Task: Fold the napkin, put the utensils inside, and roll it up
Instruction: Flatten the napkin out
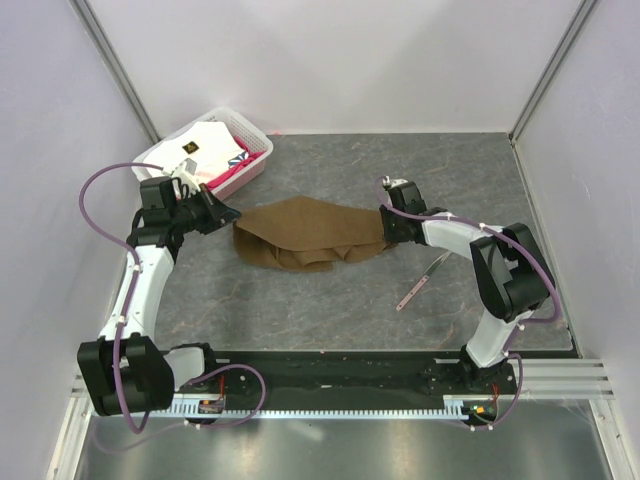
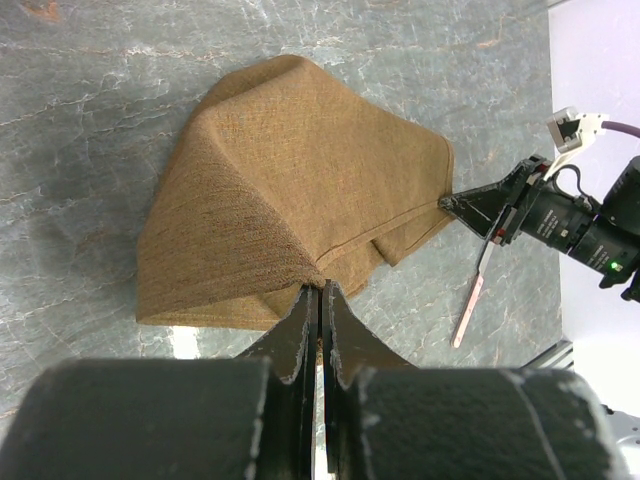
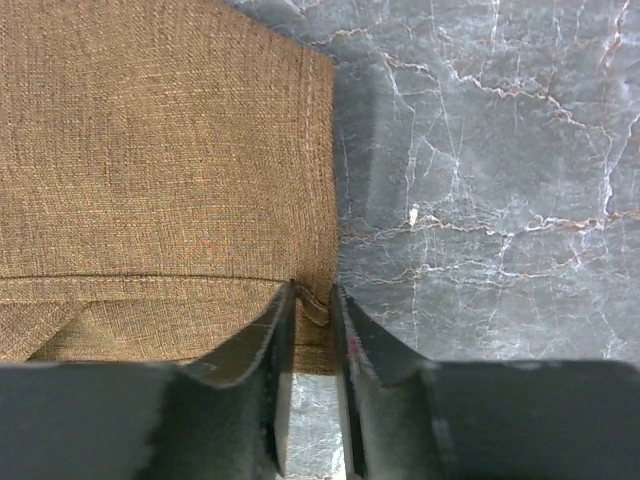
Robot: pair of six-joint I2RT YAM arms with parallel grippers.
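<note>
- Left pincer, seen from above, grips one end and right pincer is closing on the opposite end of the brown napkin [image 1: 305, 232]. It sags bunched and creased between them on the desk [image 1: 300, 320].
- From that same view, the utensil [image 1: 420, 285] lies bare on the desk near the right arm, apart from the cloth. A white basket [image 1: 255, 165] of other cloths sits at the far left.
- Left wrist view: the left pincer [image 2: 320, 290] is clamped tight on a corner of the napkin [image 2: 290, 180], drawing it up into a tented ridge. The right pincer [image 2: 445, 203] is closing on the opposite corner, with the utensil [image 2: 472, 300] just beyond it.
- Right wrist view: the right pincer [image 3: 312, 300] is closing on the napkin [image 3: 150, 150] at its hemmed edge, with cloth between its fingers.
- As I judge it, the fold is only under way, since no neat fold lies flat yet. Placing the utensil inside and rolling the napkin up are both left to do.
</note>
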